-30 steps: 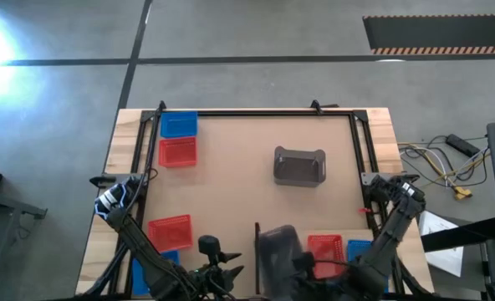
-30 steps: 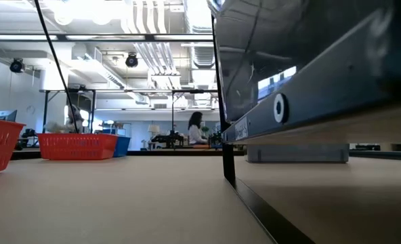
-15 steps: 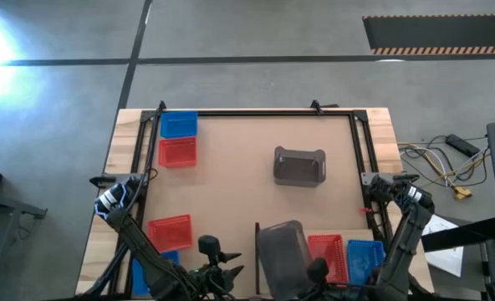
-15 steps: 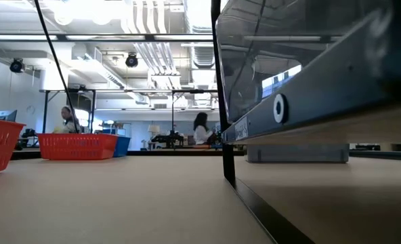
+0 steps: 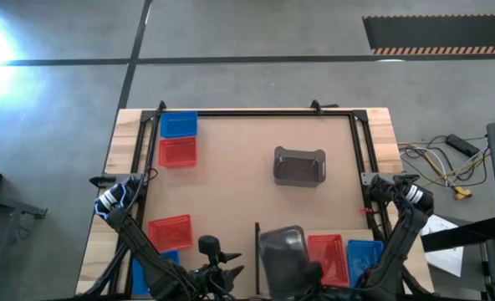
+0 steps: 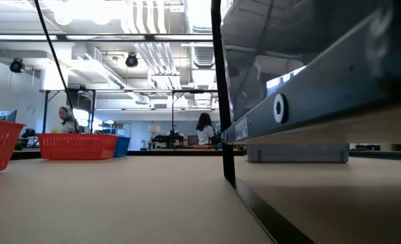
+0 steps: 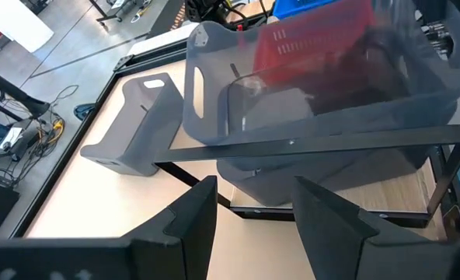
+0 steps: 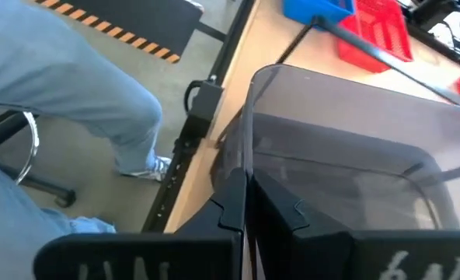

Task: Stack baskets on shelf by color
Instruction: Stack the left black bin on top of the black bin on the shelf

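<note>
A smoky grey basket hangs over the shelf at the table's near edge, with my right gripper shut on it. Under it more smoky grey shows on the shelf; whether that is a second basket I cannot tell. A red basket and a blue basket sit on the shelf to its right. Another grey basket lies mid-table. My left gripper waits open to the shelf's left, with nothing between its fingers. My right gripper pinches the grey basket's thin wall at its upper rim, one finger inside the basket and one outside. The fingers slant downward from the table's near side. The basket is tilted, and it shows above the dark frame rail in the low view.
Blue and red baskets sit at the far left; another red and blue are at the near left. A black metal frame rings the table. A person's legs stand beside the table.
My right gripper has sunk toward the shelf with the grey basket and rolled a little, staying shut on it. The basket has come lower over the shelf and shifted slightly toward the table's right.
</note>
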You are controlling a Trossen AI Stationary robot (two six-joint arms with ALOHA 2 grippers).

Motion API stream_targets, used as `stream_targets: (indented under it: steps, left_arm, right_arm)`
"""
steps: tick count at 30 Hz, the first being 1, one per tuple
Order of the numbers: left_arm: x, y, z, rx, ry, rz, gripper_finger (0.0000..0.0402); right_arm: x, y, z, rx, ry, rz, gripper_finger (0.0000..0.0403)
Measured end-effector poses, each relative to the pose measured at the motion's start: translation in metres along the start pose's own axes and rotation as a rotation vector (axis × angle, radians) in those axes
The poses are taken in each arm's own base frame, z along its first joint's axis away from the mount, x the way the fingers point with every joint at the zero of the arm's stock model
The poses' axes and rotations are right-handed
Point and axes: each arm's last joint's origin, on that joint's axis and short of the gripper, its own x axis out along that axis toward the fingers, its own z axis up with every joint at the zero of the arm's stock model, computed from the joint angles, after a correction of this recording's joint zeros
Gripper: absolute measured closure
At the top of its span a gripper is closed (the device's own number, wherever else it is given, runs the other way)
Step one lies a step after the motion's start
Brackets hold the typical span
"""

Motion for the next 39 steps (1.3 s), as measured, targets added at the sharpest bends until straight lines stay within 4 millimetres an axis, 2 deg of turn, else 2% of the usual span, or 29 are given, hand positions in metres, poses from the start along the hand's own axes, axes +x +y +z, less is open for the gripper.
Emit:
stream_targets:
  steps: [4,10,14,19,25,29,34,39]
  left_arm:
    - [0.000,0.000,0.000,0.000,0.000,0.000,0.0251]
    - [0.000,0.000,0.000,0.002,0.001,0.001,0.0251]
    - [0.001,0.000,-0.002,0.007,0.003,0.002,0.0251]
    - [0.002,-0.001,-0.005,0.016,0.008,0.006,0.0251]
    - [0.002,-0.001,-0.005,0.015,0.008,0.006,0.0251]
    - [0.003,-0.001,-0.005,0.014,0.007,0.005,0.0251]
    - [0.004,-0.001,-0.004,0.007,0.006,0.007,0.0251]
    - [0.005,0.000,-0.003,0.004,0.007,0.010,0.0251]
  right_arm:
    - [0.001,0.000,-0.003,-0.016,-0.026,0.025,0.0394]
    - [-0.012,-0.003,-0.008,0.016,-0.081,0.051,0.0394]
    - [-0.007,-0.006,-0.017,0.061,-0.079,0.045,0.0382]
    - [0.006,-0.015,-0.024,0.114,-0.034,0.019,0.0321]
    - [-0.010,-0.021,-0.003,0.105,-0.088,0.068,0.0224]
    - [-0.002,-0.020,0.001,0.119,-0.050,0.099,0.0192]
    - [0.020,-0.020,0.000,0.116,0.042,0.116,0.0195]
    - [0.036,-0.023,0.004,0.145,0.131,0.126,0.0229]
